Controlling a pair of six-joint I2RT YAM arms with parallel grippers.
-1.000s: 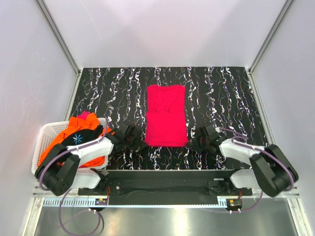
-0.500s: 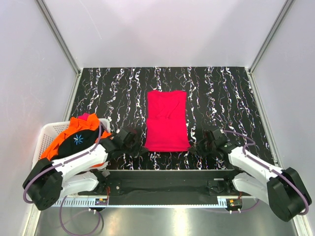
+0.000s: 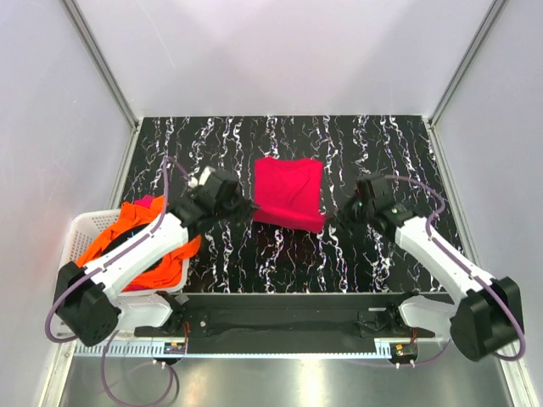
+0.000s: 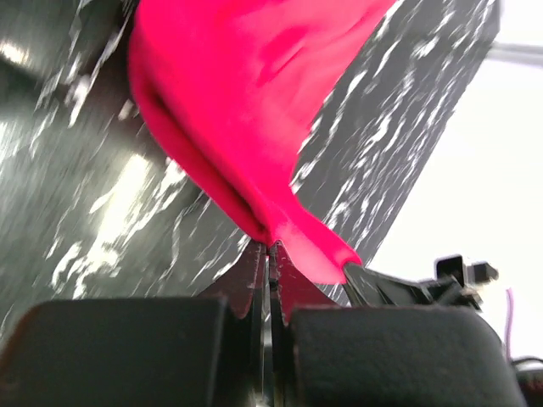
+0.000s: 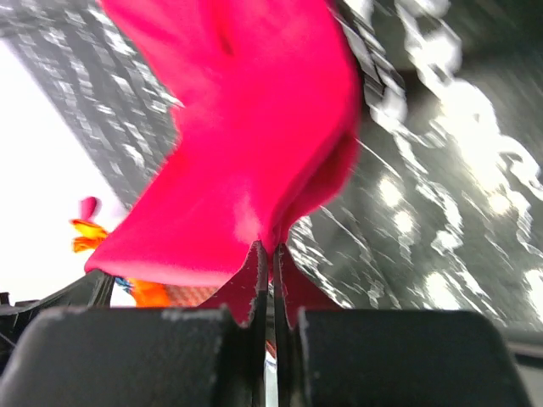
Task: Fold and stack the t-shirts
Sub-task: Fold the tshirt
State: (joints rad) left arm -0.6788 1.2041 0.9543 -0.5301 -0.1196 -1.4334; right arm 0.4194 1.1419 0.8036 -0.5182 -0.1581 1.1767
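A magenta-red t-shirt (image 3: 288, 192) lies on the black marbled table, its near hem lifted and carried toward the far end. My left gripper (image 3: 249, 209) is shut on the hem's left corner; in the left wrist view the red t-shirt (image 4: 246, 110) hangs from my left gripper (image 4: 270, 248). My right gripper (image 3: 333, 219) is shut on the right corner; in the right wrist view the red t-shirt (image 5: 246, 127) rises from my right gripper (image 5: 273, 248). Orange, black and pink shirts (image 3: 136, 229) are piled in the basket.
A white slatted basket (image 3: 78, 237) stands at the table's near left, beside the left arm. Grey walls close the table (image 3: 382, 153) on three sides. The black base rail (image 3: 280, 309) runs along the near edge.
Both grippers have risen from the near edge and moved away from the bases, carrying the shirt's near hem up and over toward the far end. The visible shirt is now much shorter.
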